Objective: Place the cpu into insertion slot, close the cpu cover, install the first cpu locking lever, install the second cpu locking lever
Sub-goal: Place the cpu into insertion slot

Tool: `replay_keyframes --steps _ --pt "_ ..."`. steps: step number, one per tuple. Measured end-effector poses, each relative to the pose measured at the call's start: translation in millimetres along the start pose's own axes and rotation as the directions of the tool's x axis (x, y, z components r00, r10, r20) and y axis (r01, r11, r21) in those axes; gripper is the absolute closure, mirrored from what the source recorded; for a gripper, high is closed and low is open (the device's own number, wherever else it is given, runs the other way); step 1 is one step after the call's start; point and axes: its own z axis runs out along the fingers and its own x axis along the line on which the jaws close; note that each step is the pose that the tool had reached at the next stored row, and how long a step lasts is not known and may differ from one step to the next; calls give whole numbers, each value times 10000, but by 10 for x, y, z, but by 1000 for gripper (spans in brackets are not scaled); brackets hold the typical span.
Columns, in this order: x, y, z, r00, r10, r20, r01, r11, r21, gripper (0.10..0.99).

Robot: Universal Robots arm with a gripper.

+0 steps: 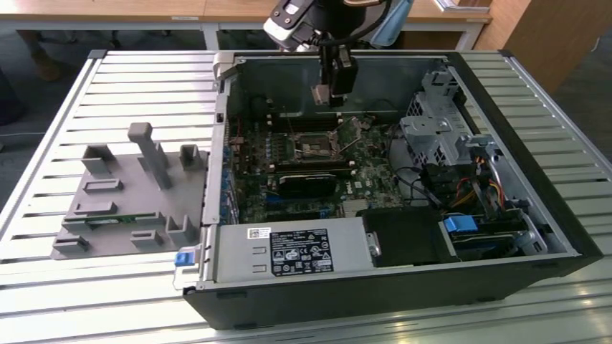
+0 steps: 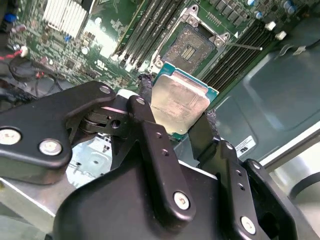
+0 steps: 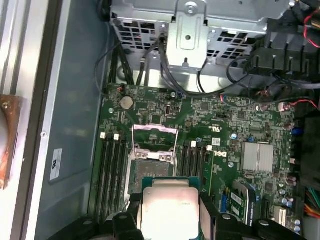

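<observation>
- Gripper [image 2: 176,112] is closed partway, with its two black fingers [image 2: 152,135] pinching the cpu [image 2: 182,100] by opposite edges. The chip's silvery metal top faces the cameras in both wrist views.
- Seen in the exterior view, the gripper hangs inside the open computer case [image 1: 383,301], above the board and clear of it.
- The cpu is held in the air just short of the insertion slot [image 3: 150,172]. The slot's dark centre is bare, with nothing seated in it.
- The cpu cover [image 3: 155,128] stands flipped up from the slot on the side toward the metal drive cage [image 3: 187,30].
- Black memory slots [image 3: 112,170] flank the socket on the green motherboard [image 3: 225,115], and a finned heatsink [image 3: 258,156] sits further off.
- Beside the case, on the exterior view's left, a grey fixture [image 1: 115,186] rests on the slatted table [image 1: 143,79].
</observation>
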Motion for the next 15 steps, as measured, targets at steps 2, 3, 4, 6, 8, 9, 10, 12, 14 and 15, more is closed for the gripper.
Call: replay_keyframes --steps 2,3,4,6,8,9,10,12,14,15 --pt "1 -1 16 9996 280 29 -280 9996 8 545" --pt "2 -2 25 9991 414 44 -414 9991 20 545" --pt "2 -3 35 9986 533 56 -533 9986 21 545" --pt "2 -4 52 9984 564 79 -564 9984 21 545" --pt "2 -7 79 9984 564 92 -564 9984 18 545" --pt "1 -9 97 9984 564 92 -564 9984 17 545" --pt "1 -10 115 9984 563 93 -563 9984 17 545" --pt "0 -13 150 9984 563 95 -563 9984 17 545" --pt "0 -16 175 9984 563 94 -563 9984 17 545" --pt "0 -16 185 9984 563 95 -564 9984 18 545"
